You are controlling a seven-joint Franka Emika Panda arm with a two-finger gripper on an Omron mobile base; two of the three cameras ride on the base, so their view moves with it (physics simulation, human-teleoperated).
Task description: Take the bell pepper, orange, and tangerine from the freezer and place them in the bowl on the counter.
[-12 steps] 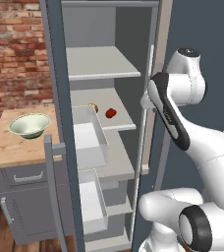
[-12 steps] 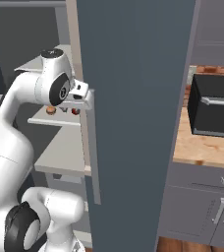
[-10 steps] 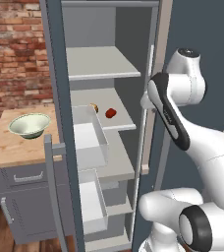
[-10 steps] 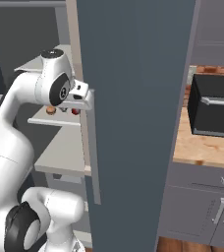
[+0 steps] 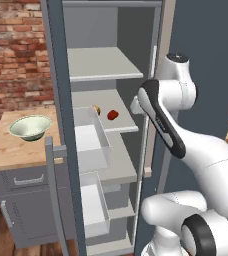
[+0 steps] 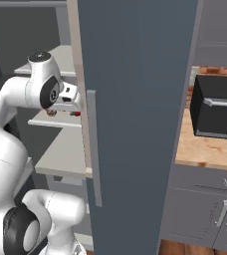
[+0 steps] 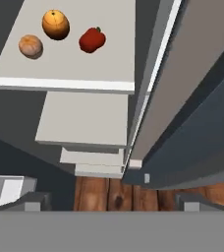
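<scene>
- On the freezer (image 5: pixel 106 150) shelf (image 7: pixel 65 54): bell pepper (image 7: pixel 92 40), orange (image 7: pixel 55 24) at its 9 o'clock, tangerine (image 7: pixel 30 45).
- Claw (image 7: pixel 111 201) wide, empty, above wooden floor (image 7: pixel 109 194).
- Bowl (image 5: pixel 30 127) on table (image 5: pixel 11 150); brick wall (image 5: pixel 13 50) behind.

I see a glossy red bell pepper (image 7: pixel 92 40), a bright orange (image 7: pixel 55 24) and a duller orange-brown tangerine (image 7: pixel 30 45) on a pale grey shelf (image 7: pixel 65 69) of the dark blue-grey freezer (image 6: pixel 135 99). A pale greenish-white bowl (image 5: pixel 30 127) sits on the light speckled wooden table (image 5: pixel 6 150), red brick wall (image 5: pixel 13 55) behind.
</scene>
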